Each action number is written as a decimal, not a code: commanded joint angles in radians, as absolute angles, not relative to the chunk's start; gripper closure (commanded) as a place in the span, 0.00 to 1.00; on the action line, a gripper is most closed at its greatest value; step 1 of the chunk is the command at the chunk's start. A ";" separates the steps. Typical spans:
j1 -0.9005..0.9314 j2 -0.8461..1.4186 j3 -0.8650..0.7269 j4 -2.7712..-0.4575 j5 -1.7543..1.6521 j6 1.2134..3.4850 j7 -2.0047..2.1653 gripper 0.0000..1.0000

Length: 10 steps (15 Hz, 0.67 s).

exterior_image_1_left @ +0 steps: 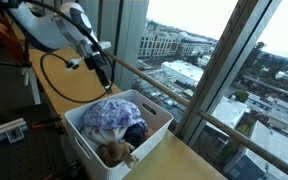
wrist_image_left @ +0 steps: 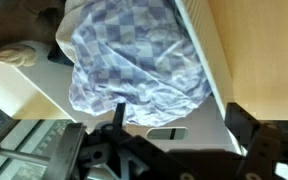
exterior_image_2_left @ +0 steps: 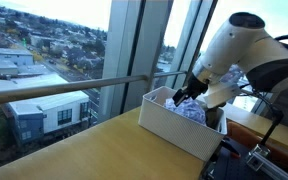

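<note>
Claw (wrist_image_left: pixel 169 140) wide open, holding nothing — cloth (wrist_image_left: pixel 134 60) lies in bin (wrist_image_left: pixel 204 50), directly below it.

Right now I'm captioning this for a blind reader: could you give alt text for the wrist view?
A crumpled blue-and-white checked cloth fills a white bin, seen from above. The open gripper frames the bottom edge, holding nothing; a tan plush toy lies at left.
</note>
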<state>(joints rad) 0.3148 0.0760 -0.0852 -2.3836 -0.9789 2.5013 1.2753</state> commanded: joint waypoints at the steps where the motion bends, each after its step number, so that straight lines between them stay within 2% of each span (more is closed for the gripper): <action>1: 0.296 -0.081 0.064 -2.452 -0.955 2.389 1.309 0.00; 4: 0.298 -0.134 0.159 -2.456 -0.911 2.380 1.318 0.00; 10: 0.250 -0.091 0.174 -2.441 -0.926 2.395 1.306 0.00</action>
